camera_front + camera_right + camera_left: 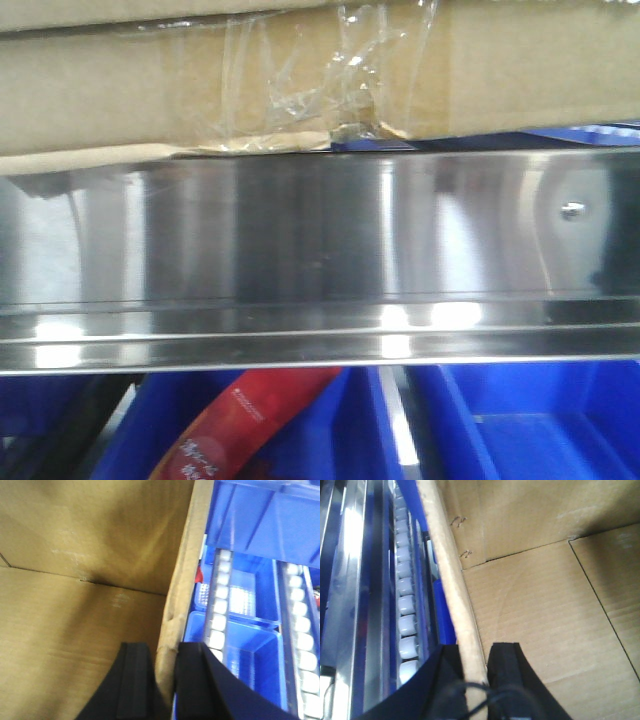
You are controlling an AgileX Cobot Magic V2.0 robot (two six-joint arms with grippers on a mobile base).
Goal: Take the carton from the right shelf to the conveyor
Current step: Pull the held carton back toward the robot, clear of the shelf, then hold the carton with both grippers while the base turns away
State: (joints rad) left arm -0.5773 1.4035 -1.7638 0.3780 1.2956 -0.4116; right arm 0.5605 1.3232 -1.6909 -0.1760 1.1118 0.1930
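Brown carton (100, 90) at 12 o'clock, directly above the steel shelf (300, 240), with crinkled tape (300, 80) on its lower edge. Left gripper (472, 652) clamped on the carton's left wall, right gripper (162, 652) clamped on its right wall. Red packet (250, 420) at 6 o'clock among blue bins (540, 420), its white writing too blurred to read. Screw (572, 210) at 3 o'clock.

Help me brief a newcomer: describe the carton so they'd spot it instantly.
Find the wide mirror-bright steel shelf rail. Directly above it sits the carton, plain brown cardboard with crinkled clear tape along its lower edge. Its neighbours are blue plastic bins.
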